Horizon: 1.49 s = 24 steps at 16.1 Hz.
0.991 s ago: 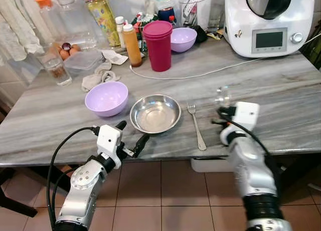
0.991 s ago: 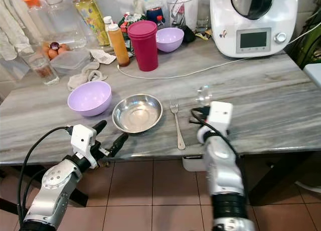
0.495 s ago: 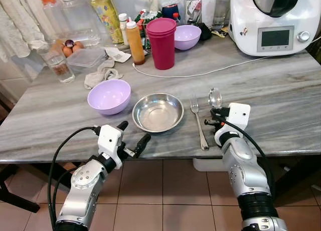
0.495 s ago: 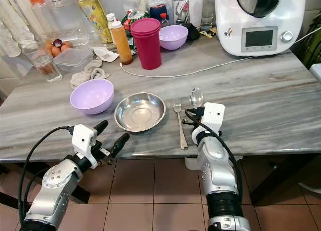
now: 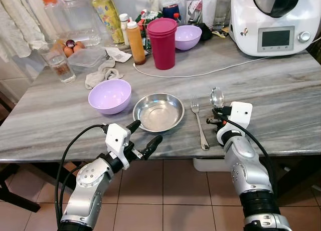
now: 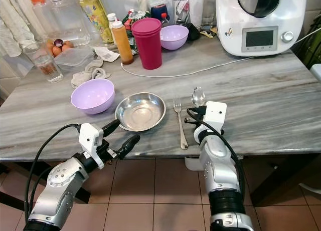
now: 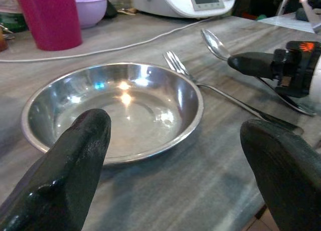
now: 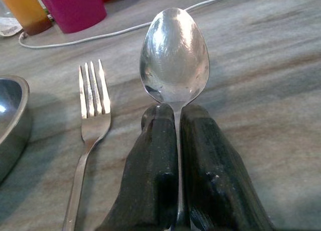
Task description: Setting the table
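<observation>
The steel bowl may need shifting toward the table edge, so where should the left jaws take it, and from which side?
Grip the steel bowl by its near rim, from the table-edge side. The rim is thin and flared, the bowl sits upright, and the open left gripper is already just in front of it.

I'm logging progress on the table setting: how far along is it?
Done: the steel bowl sits near the table's front edge with the fork lying to its right. In hand: the right end effector is shut on the spoon, held low just right of the fork. Left: laying the spoon down and letting go. The left end effector hovers open before the bowl.
</observation>
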Motion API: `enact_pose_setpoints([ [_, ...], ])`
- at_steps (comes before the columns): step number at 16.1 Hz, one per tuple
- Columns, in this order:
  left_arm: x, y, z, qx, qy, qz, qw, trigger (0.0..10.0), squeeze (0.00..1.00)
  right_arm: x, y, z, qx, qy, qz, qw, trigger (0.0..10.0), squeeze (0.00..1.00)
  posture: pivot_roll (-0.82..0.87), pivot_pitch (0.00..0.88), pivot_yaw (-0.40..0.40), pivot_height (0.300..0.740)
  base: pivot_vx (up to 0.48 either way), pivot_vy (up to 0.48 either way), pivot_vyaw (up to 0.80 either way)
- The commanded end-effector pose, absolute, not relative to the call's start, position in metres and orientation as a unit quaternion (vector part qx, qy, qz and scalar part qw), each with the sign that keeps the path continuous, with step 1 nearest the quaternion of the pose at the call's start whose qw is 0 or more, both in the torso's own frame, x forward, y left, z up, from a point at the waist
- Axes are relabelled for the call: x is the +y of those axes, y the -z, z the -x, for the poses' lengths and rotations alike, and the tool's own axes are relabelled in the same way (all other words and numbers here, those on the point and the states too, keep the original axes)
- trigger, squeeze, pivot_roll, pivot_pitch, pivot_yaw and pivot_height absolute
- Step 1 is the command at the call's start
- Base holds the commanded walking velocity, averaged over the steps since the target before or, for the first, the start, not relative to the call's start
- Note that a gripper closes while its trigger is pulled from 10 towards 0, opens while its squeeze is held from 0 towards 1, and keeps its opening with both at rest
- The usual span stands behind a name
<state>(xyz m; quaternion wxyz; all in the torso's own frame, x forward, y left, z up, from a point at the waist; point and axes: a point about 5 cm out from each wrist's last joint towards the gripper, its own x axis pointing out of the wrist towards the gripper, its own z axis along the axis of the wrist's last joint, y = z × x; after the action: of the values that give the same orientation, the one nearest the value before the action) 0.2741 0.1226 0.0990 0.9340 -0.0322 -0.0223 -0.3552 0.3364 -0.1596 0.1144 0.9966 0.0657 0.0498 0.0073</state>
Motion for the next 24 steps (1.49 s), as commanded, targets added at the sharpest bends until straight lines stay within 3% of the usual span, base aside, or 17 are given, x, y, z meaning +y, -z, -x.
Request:
enact_pose_setpoints([
  [1, 0.1257, -0.0988, -0.2730, -0.017, 0.355, 0.032, 0.934, 10.0, 0.00, -0.1597, -0.1017, -0.3336, 0.079, -0.006, -0.070, 0.994, 10.0, 0.00, -0.27, 0.082, 0.134, 0.740, 0.000, 0.000, 0.00],
  [14, 0.1194, -0.0940, -0.2724, -0.004, 0.366, 0.030, 0.930, 10.0, 0.00, -0.1596, -0.0954, -0.3398, 0.127, -0.036, -0.056, 0.990, 10.0, 0.00, -0.28, 0.078, 0.123, 0.740, 0.000, 0.000, 0.00],
  [15, 0.1188, -0.0940, -0.2723, -0.004, 0.366, 0.030, 0.930, 10.0, 0.00, -0.1590, -0.0945, -0.3400, 0.131, -0.039, -0.057, 0.989, 10.0, 0.05, -0.28, 0.079, 0.120, 0.740, 0.000, 0.000, 0.00],
  [16, 0.1182, -0.0937, -0.2724, -0.003, 0.366, 0.030, 0.930, 10.0, 0.00, -0.1580, -0.0932, -0.3399, 0.136, -0.041, -0.057, 0.988, 10.0, 0.40, -0.28, 0.079, 0.121, 0.740, 0.000, 0.000, 0.00],
  [17, 0.1179, -0.0932, -0.2726, -0.002, 0.367, 0.029, 0.930, 10.0, 0.00, -0.1574, -0.0926, -0.3398, 0.138, -0.043, -0.058, 0.988, 10.0, 1.00, -0.28, 0.079, 0.121, 0.740, 0.000, 0.000, 0.00],
  [24, 0.1174, -0.0930, -0.2733, 0.000, 0.366, 0.027, 0.930, 10.0, 0.00, -0.1614, -0.0941, -0.3390, 0.134, -0.037, -0.059, 0.989, 10.0, 1.00, -0.28, 0.079, 0.128, 0.740, 0.000, 0.000, 0.00],
])
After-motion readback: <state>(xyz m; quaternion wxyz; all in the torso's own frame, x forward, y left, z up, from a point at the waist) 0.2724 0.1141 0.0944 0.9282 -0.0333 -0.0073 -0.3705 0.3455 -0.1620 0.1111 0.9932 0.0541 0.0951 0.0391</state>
